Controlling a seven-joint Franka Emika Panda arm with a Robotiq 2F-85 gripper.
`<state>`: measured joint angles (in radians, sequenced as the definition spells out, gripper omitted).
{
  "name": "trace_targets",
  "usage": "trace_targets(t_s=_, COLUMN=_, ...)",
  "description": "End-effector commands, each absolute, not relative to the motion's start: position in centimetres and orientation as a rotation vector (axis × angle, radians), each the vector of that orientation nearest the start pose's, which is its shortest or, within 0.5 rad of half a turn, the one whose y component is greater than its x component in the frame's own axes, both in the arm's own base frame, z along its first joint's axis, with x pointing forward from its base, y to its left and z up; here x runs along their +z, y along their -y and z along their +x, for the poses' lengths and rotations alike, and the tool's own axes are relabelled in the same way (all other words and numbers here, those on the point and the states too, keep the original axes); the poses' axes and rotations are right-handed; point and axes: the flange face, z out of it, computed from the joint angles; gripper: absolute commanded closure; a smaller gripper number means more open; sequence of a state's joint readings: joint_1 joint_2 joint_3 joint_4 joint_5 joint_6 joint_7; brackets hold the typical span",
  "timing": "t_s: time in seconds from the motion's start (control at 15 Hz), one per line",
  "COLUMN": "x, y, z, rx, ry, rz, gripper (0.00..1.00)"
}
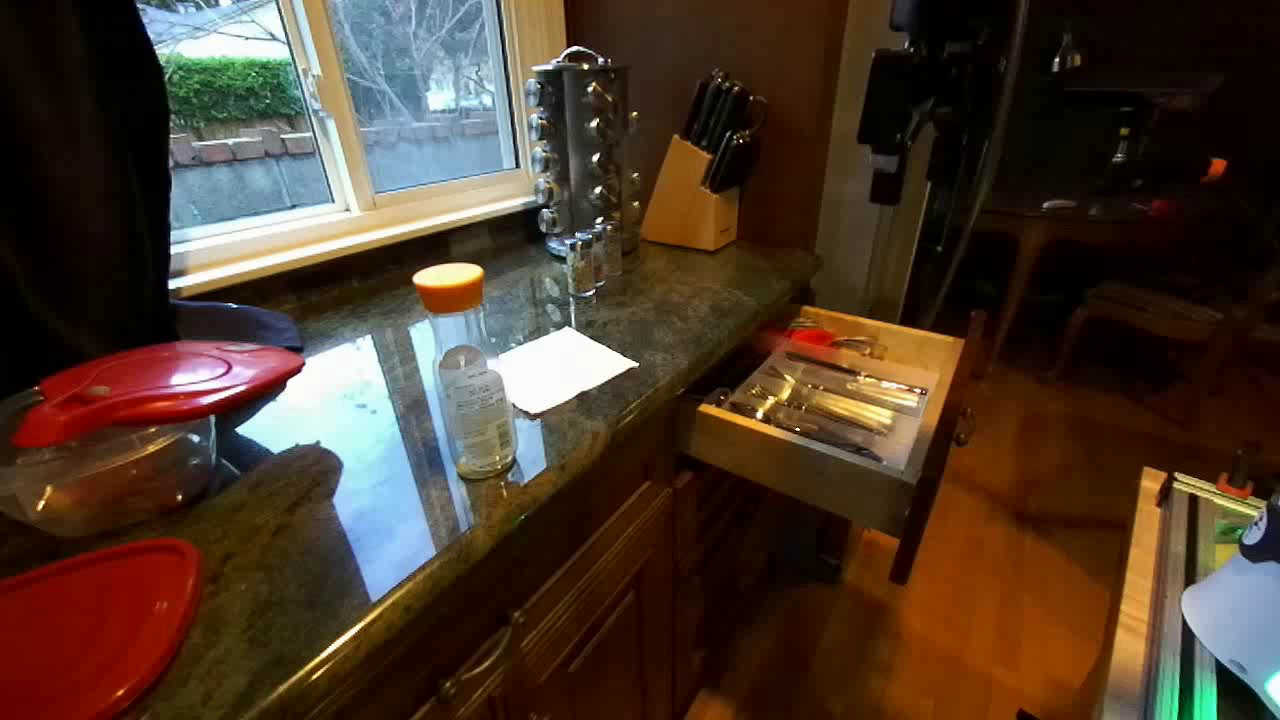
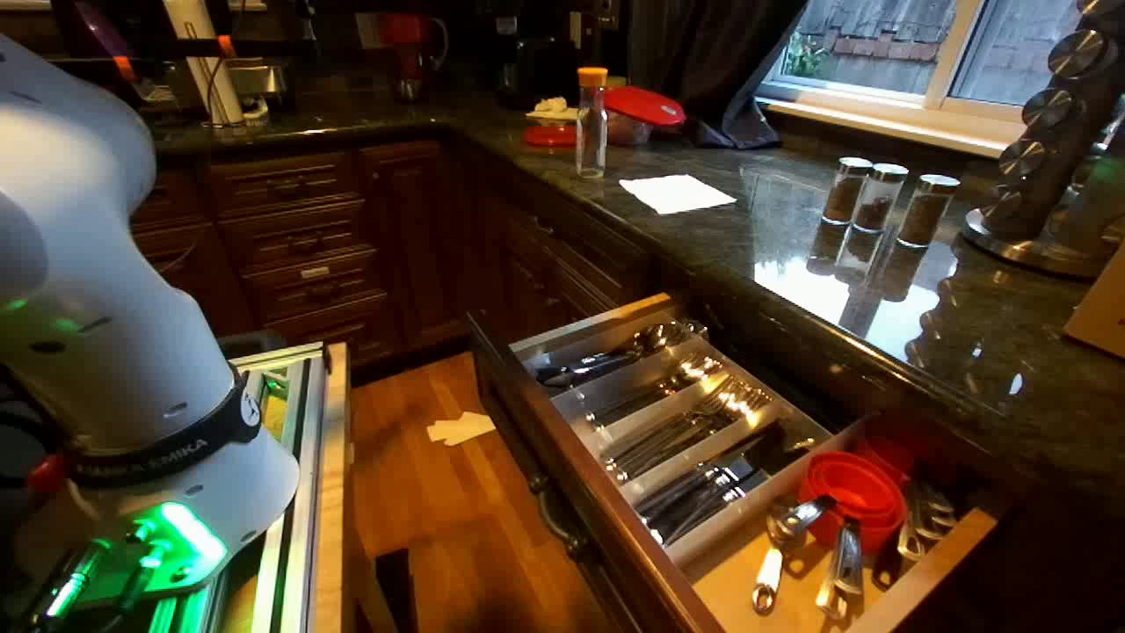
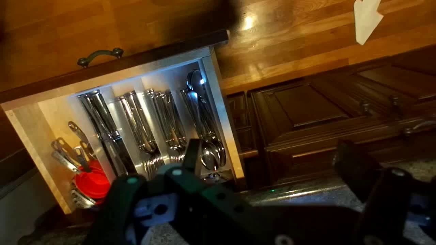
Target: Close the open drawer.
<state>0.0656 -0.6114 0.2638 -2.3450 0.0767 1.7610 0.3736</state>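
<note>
One shallow drawer [image 1: 800,478], with a dark brown front and pale wood inside, stands pulled well out from beneath the dark stone tabletop [image 1: 690,305]. On its front a curved handle [image 3: 99,53] juts out over the wooden floor [image 2: 413,479]. Inside sits a pale divided tray [image 3: 124,136], its compartments running front to back, with knives [image 3: 100,115], forks [image 3: 138,126] and spoons [image 3: 209,154] lying lengthwise in them. Beside the tray, on the knife side, red cups [image 2: 857,492] with metal handles are nested.

In the wrist view the gripper [image 3: 270,153] has its fingers [image 3: 193,153] spread wide apart. One finger shows in front of the spoons, the other in front of the dark cabinet [image 3: 306,102] next to the drawer; how high they hang, I cannot tell. The white robot arm [image 2: 132,308], in an exterior view, rises from a stand [image 2: 334,475] across a strip of floor from the drawer front. A pale scrap [image 2: 461,428] lies on that floor.

On the tabletop, three small jars [image 2: 879,198] with metal caps stand side by side, and a white sheet [image 1: 568,368] lies flat. Just beside the sheet stands a clear bottle [image 1: 478,400] with an orange cap, upright. Toward the wall end are a rack [image 1: 572,140] of metal-capped jars and a knife block [image 1: 690,205]. Toward the opposite end a red cover [image 1: 165,385] rests tilted on a clear bowl [image 1: 190,455], and a flat red lid [image 1: 90,630] lies near it.
</note>
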Motion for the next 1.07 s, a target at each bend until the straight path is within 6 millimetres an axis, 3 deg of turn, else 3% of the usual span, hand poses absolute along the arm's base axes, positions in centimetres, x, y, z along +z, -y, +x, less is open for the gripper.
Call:
trace_targets(t_s=0.0, x=54.5, y=-14.2, z=34.7, rx=-0.056, ry=-0.166, rz=-3.204, gripper=0.00)
trace_targets(t_s=0.33, x=54.5, y=-14.2, z=34.7, rx=-0.056, ry=-0.166, rz=-3.204, gripper=0.00)
trace_targets(t_s=0.47, x=54.2, y=-13.2, z=34.3, rx=-0.009, ry=-0.154, rz=-3.223, gripper=0.00)
trace_targets(t_s=0.6, x=52.7, y=-11.3, z=33.9, rx=0.077, ry=-0.186, rz=-3.229, gripper=0.00)
trace_targets(t_s=1.0, x=45.8, y=-3.1, z=30.9, rx=0.411, ry=-0.027, rz=-3.281, gripper=0.00)
